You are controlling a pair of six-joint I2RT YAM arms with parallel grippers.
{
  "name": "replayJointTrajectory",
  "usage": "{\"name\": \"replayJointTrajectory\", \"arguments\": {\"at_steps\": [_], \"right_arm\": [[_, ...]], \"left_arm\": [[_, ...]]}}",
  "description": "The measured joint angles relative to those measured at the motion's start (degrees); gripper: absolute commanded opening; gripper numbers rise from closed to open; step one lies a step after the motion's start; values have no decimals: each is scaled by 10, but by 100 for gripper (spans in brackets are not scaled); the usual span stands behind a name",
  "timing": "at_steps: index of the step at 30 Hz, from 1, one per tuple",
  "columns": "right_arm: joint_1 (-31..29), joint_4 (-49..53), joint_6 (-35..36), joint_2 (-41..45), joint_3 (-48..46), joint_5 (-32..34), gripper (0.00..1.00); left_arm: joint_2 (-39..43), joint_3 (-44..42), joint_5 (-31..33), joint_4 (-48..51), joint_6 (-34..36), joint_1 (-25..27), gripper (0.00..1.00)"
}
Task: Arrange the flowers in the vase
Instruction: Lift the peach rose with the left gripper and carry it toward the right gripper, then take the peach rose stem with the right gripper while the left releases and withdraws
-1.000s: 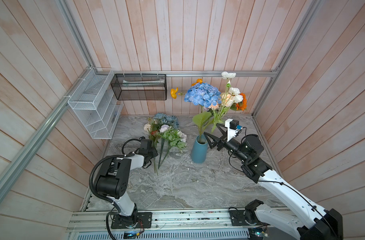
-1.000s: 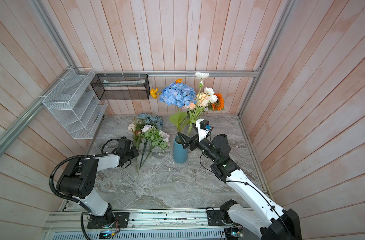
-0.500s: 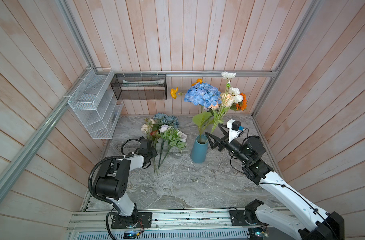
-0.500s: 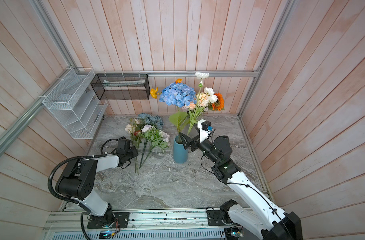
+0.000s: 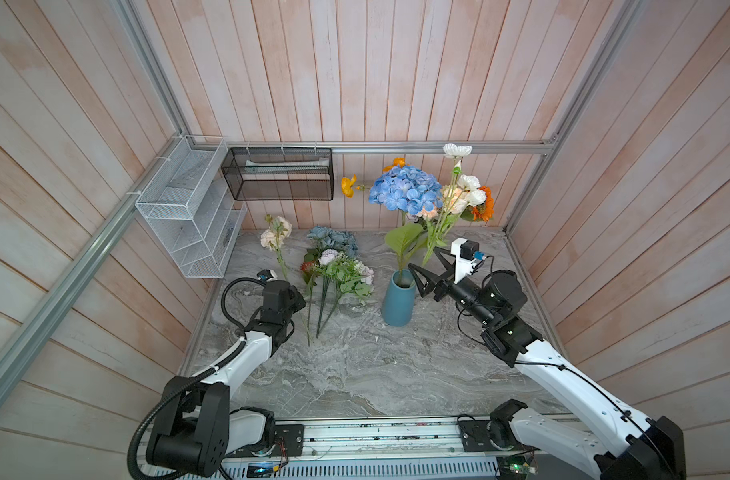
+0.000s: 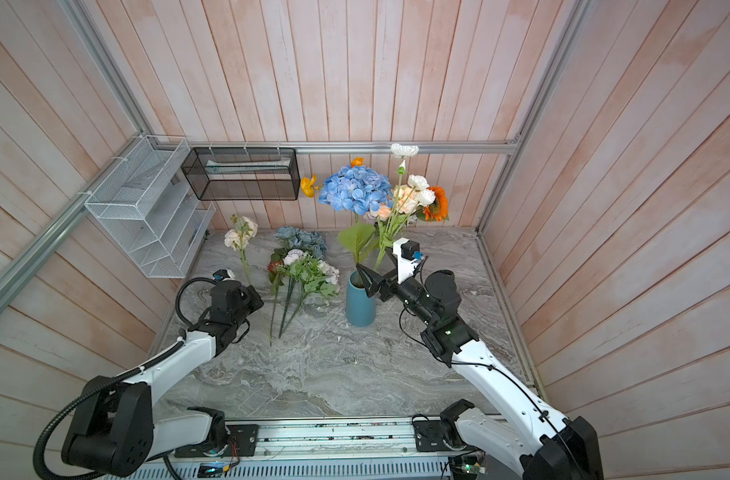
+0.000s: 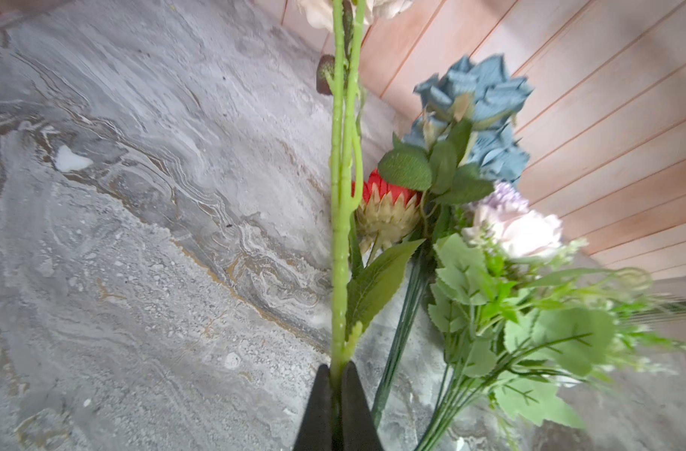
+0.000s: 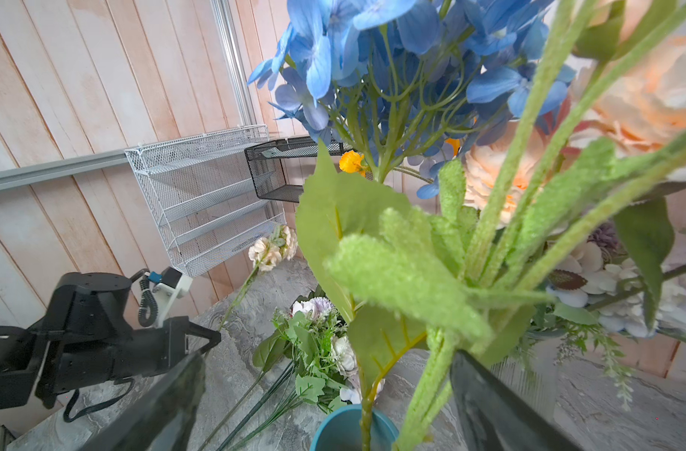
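Flowers (image 5: 334, 270) are being left piled beside the vase (image 5: 398, 305); one cream rose stem (image 7: 339, 234), newly pinched by the left gripper (image 7: 335, 384), is being raised from the pile. The right gripper (image 5: 422, 257) is being held with jaws spread about the vased stems (image 8: 501, 218).

A white wire rack (image 5: 176, 183) with several tiers hangs on the side plank wall (image 5: 84, 145), near the corner. Just beside it, a black mesh basket (image 5: 278, 174) hangs from the aluminium rail (image 5: 417, 146) on the back wall (image 5: 355, 70). The tabletop (image 5: 355, 365) has a grey marble pattern.
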State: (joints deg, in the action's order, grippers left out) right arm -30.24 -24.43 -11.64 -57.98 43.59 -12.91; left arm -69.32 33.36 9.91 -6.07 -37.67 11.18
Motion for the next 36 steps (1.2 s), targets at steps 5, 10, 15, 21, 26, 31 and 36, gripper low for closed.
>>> {"name": "replayJointTrajectory", "arguments": {"at_steps": [5, 10, 15, 21, 26, 31, 36], "right_arm": [[0, -11, -5, -7, 0, 0, 97], [-2, -25, -10, -17, 1, -12, 92], [-19, -26, -19, -44, 27, -48, 84], [-69, -26, -15, -77, 64, -81, 80], [-88, -29, -15, -106, 86, -105, 79], [-97, -48, -24, -140, 104, -141, 78], [-99, -75, -46, -167, 124, -180, 75]], "left_arm": [[96, -37, 45, -17, -45, 49, 0], [166, -59, 110, -42, -68, 152, 0], [190, -61, 164, -104, -22, 247, 0], [176, -53, 182, -203, 83, 308, 0], [139, -34, 155, -286, 172, 345, 0], [108, -30, 118, -347, 246, 380, 0], [81, -22, 94, -373, 303, 411, 0]]}}
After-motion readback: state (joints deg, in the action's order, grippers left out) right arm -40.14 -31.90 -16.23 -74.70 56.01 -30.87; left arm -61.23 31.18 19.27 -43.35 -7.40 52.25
